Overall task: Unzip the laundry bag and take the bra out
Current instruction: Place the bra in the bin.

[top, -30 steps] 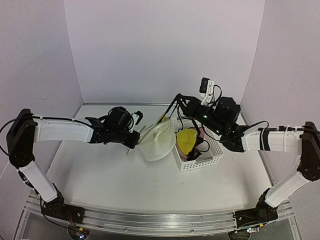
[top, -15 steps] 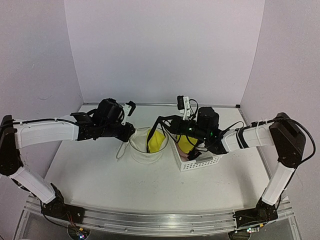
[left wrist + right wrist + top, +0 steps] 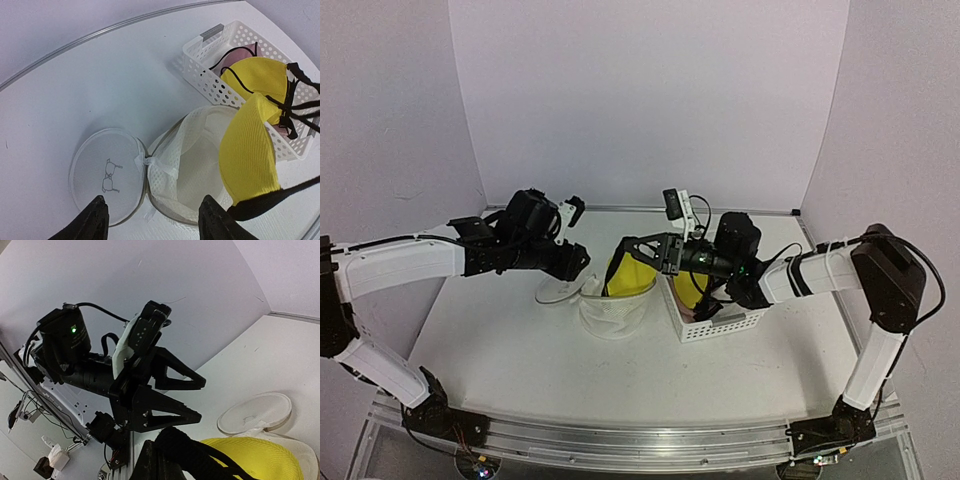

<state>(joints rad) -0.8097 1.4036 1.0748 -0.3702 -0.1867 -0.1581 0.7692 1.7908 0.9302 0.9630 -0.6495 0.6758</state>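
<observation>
The laundry bag (image 3: pixel 611 314) stands upright on the table, its mouth open and its round lid (image 3: pixel 104 175) folded out to the left. My left gripper (image 3: pixel 577 262) hovers open just above and left of it, holding nothing; its fingertips (image 3: pixel 98 221) straddle the bag's hinge. My right gripper (image 3: pixel 622 248) is shut on the black band of the bra (image 3: pixel 633 273). One yellow cup (image 3: pixel 247 155) hangs over the bag's right side. The other cup (image 3: pixel 260 75) rests in the white basket (image 3: pixel 215 62). In the right wrist view the gripper (image 3: pixel 167 452) clamps the black band beside the yellow cup (image 3: pixel 257 460).
The white lattice basket (image 3: pixel 725 318) stands right of the bag, holding the bra's other cup and a pinkish part (image 3: pixel 239 51). The two grippers are close together over the bag; the left one (image 3: pixel 172 395) fills the right wrist view. White walls enclose the table.
My left gripper opened and let go of the bag, which settled upright with its lid flipped out left. My right gripper came down, the yellow cup hanging at the bag's mouth.
</observation>
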